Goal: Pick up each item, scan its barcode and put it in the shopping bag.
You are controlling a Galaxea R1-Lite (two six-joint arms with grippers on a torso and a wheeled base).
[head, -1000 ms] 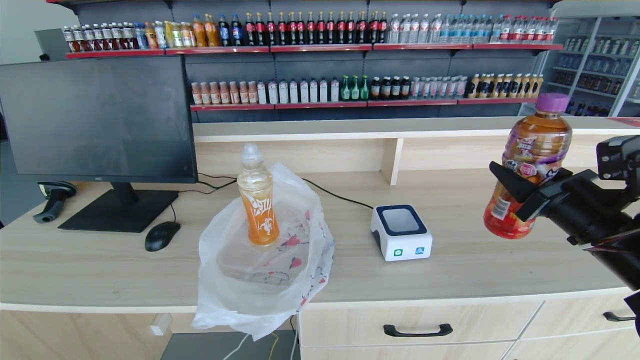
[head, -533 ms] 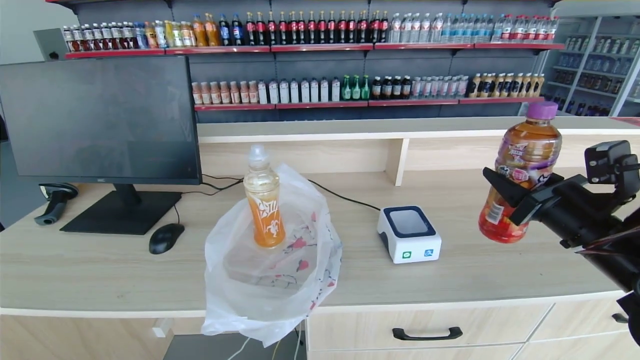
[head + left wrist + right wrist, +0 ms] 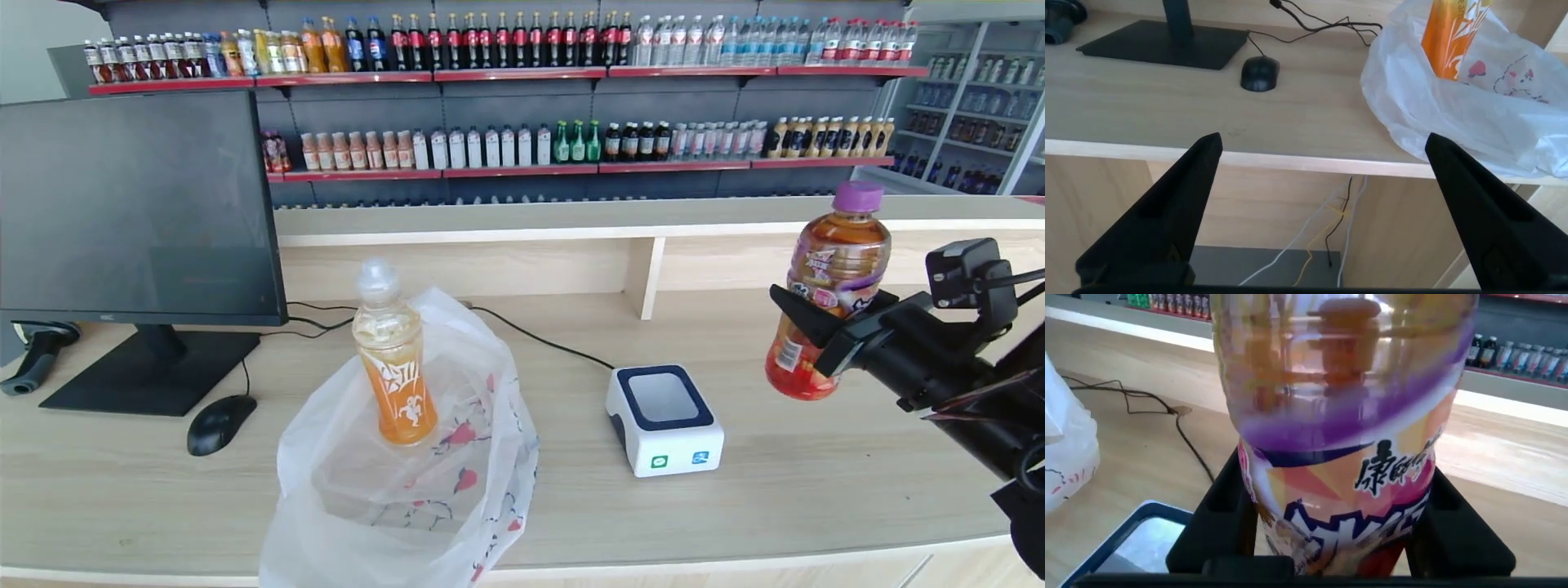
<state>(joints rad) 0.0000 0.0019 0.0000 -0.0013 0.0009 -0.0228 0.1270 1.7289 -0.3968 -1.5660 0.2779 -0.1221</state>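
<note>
My right gripper (image 3: 834, 333) is shut on a tea bottle with a purple cap (image 3: 829, 298), holding it upright in the air to the right of the white barcode scanner (image 3: 663, 418) and above the counter. In the right wrist view the tea bottle (image 3: 1347, 416) stands between the black fingers (image 3: 1212, 514), with the scanner (image 3: 1131, 543) to the left of it. An orange drink bottle (image 3: 394, 359) stands inside the white shopping bag (image 3: 408, 490) at the counter's front. My left gripper (image 3: 1323, 212) is open, low in front of the counter edge, facing the bag (image 3: 1478, 98).
A monitor (image 3: 135, 204) on its stand, a black mouse (image 3: 216, 423) and a handheld scanner (image 3: 33, 358) sit at the left. A cable (image 3: 539, 339) runs behind the bag. A raised wooden ledge (image 3: 645, 220) backs the counter; shelves of drinks stand behind.
The head camera has shifted, so the whole picture moved. Relative to the scanner, my right gripper has carried the tea bottle a little to the left, closer to it.
</note>
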